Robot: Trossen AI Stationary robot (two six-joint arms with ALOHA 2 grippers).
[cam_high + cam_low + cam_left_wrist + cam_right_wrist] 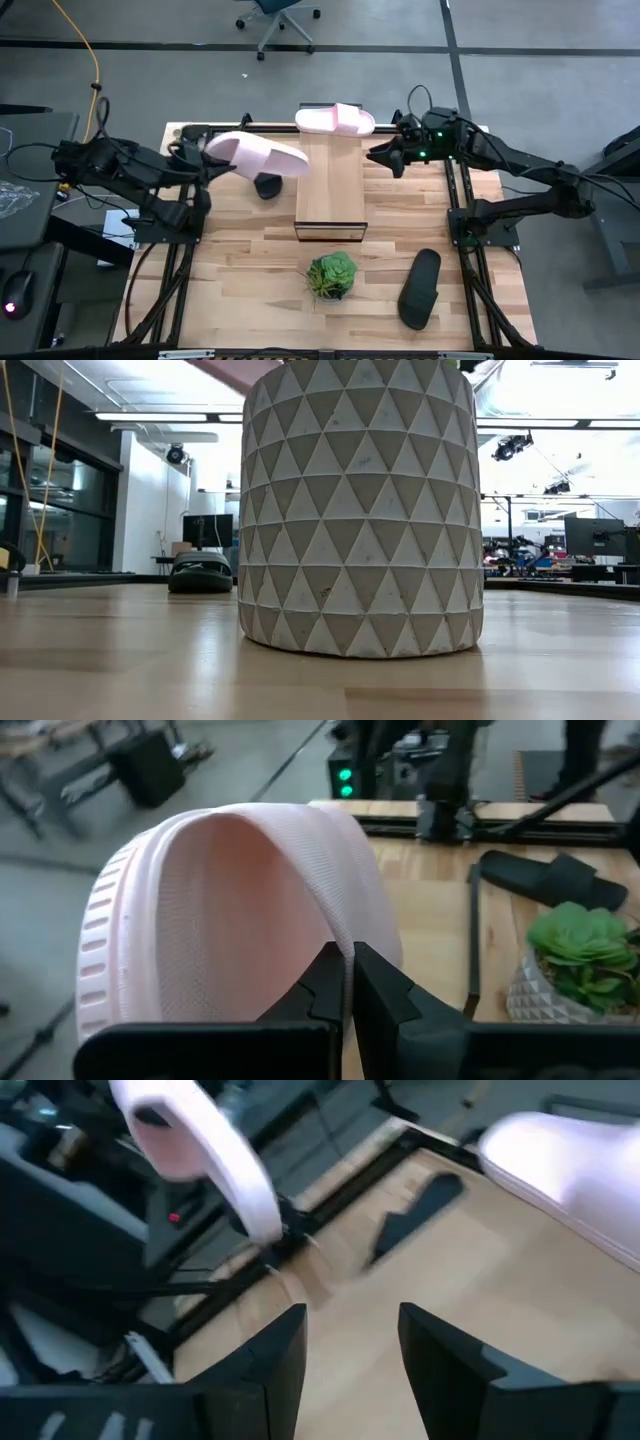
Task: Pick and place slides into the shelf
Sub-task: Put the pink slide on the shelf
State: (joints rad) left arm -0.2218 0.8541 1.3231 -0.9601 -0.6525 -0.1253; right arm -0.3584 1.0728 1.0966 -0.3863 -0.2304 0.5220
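Now, left to right across the overhead picture:

Left gripper point(205, 160): at the left of the frame, mine, clenched on a pale pink slide point(258, 153). In my left wrist view my fingers point(325, 990) meet on the thin edge of its strap, with no gap showing between them.

Held pink slide: lifted off the tabletop point(250, 270), upper left of centre, its toe reaching toward the shelf point(330, 190) and just over the plank's left edge.

How it handles: I judge it light, soft foam; the strap bends in my pinch, so it may swing or twist. The ribbed sole edge point(100, 940) looks grippy, not slippery. Nothing fragile.

Black slide by the shelf point(267, 185): just under the held one, on the table beside the shelf's left edge. Part hidden, so I cannot say how it lies.

Shelf: centre of the frame, long plank running up and down.

Second pink slide point(335, 120): lying across the shelf's upper end, already placed by the look of it.

Succulent in its patterned pot point(332, 275): below the shelf, lower centre; not mine to move.

Other black slide point(420, 288): lower right, flat on the table, strap up. I would take it by the strap's middle, as stiff sole edges give less to pinch.

Right gripper point(385, 157): upper right, near the shelf's top corner, fingers point(280, 1355) spread apart and holding nothing.
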